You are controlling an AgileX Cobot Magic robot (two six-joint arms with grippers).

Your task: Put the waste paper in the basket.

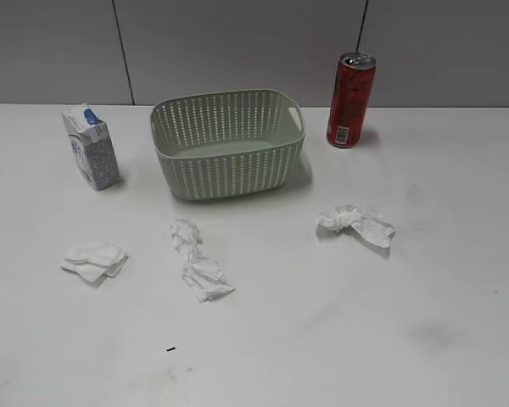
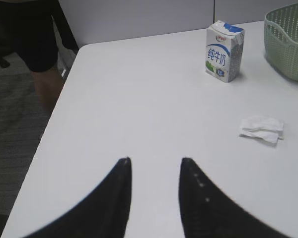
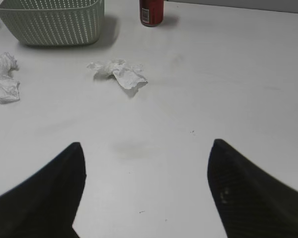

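The pale green basket (image 1: 227,144) stands at the back middle of the white table and looks empty. Three white paper wads lie in front of it: a flat left wad (image 1: 94,260), a long twisted middle wad (image 1: 198,260) and a right wad (image 1: 356,224). My left gripper (image 2: 154,161) is open and empty above bare table, with the left wad (image 2: 261,129) ahead to its right. My right gripper (image 3: 146,145) is wide open and empty, with the right wad (image 3: 119,73) ahead to its left and the middle wad (image 3: 5,79) at the left edge. Neither gripper shows in the exterior view.
A blue-and-white milk carton (image 1: 91,147) stands upright left of the basket. A tall red can (image 1: 350,99) stands to its right. The table's left edge (image 2: 54,114) drops to the floor, where a person's legs (image 2: 35,39) stand. A grey wall is behind.
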